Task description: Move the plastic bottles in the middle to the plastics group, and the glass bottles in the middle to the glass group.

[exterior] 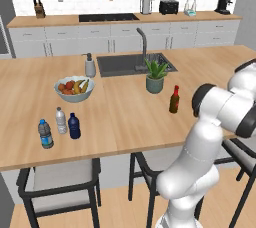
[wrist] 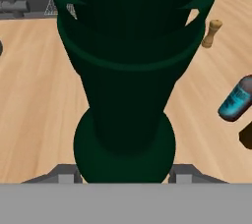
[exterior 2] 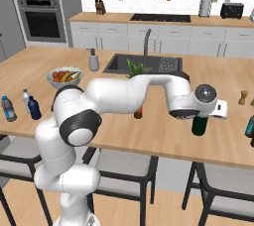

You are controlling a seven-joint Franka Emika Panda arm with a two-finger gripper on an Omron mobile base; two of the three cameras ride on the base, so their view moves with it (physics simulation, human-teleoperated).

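My gripper (exterior 2: 200, 117) is shut on the tall dark green glass bottle (exterior 2: 200, 126) at the counter's right side. Seen from the hand, that bottle (wrist: 125, 95) sits between the two fingertips (wrist: 63, 174) of the gripper (wrist: 123, 175). Whether its base touches the counter I cannot tell. The amber-brown bottle with a red cap (exterior: 174, 99) stands mid-counter, and the arm half hides this bottle (exterior 2: 138, 113) from the right. The navy-blue plastic bottle (exterior: 74, 126) stands beside two clear water bottles: white cap (exterior: 60, 120), blue cap (exterior: 45, 134).
A teal bottle (wrist: 236, 99) and a dark object (wrist: 246, 137) stand at the right edge, with a wooden pepper mill (exterior 2: 242, 96) behind. A fruit bowl (exterior: 74, 89), soap dispenser (exterior: 90, 65), sink (exterior: 135, 63) and potted plant (exterior: 155, 76) sit farther back. Stools stand under the front edge.
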